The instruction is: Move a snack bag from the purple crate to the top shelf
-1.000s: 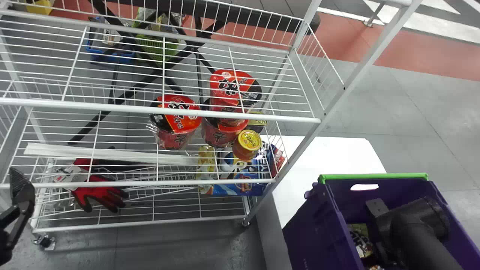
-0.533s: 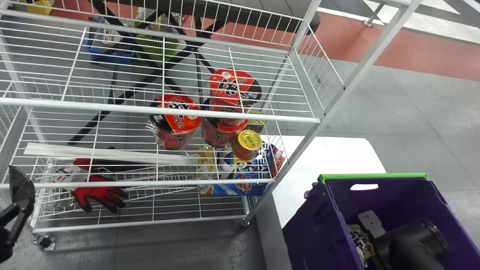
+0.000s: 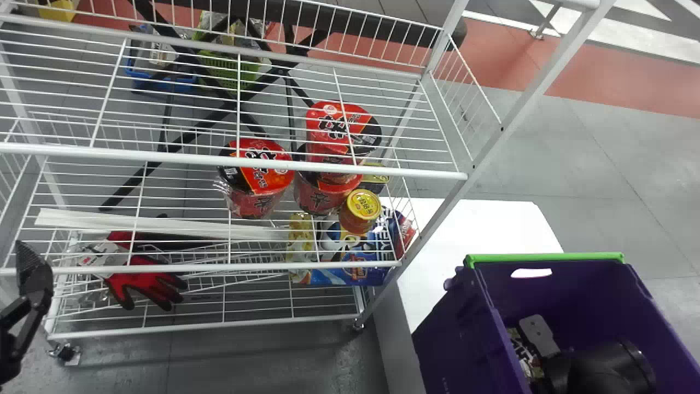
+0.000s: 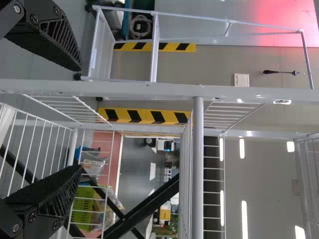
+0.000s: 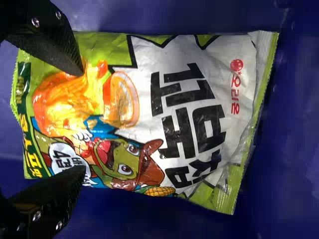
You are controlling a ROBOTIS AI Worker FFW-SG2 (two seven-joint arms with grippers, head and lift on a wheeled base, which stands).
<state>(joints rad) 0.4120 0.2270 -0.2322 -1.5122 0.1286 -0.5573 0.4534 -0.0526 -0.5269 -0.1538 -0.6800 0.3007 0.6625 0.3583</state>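
At the lower right of the head view, the right arm (image 3: 601, 366) reaches down inside the purple crate (image 3: 454, 334), and a strip of the snack bag (image 3: 522, 350) shows between it and the crate's left wall. The right wrist view gives the relation that matters: the right gripper (image 5: 82, 121) has its two fingers well apart over one end of the bag, the end with the cartoon figure, while the rest of the bag stretches away beyond the fingertips. The bag's long axis runs roughly square to the line joining the two tips, so closing would likely pinch it across its width; whether the fingers touch it yet cannot be told. The right arm is plainly the nearer. The left gripper (image 4: 80, 119), fingers apart and holding nothing, waits at the left edge of the head view beside the wire rack. The step in hand seems to be lining up the grasp. After that, the bag would need lifting past the green rim (image 3: 547, 256) and carrying up and leftward to the top shelf.
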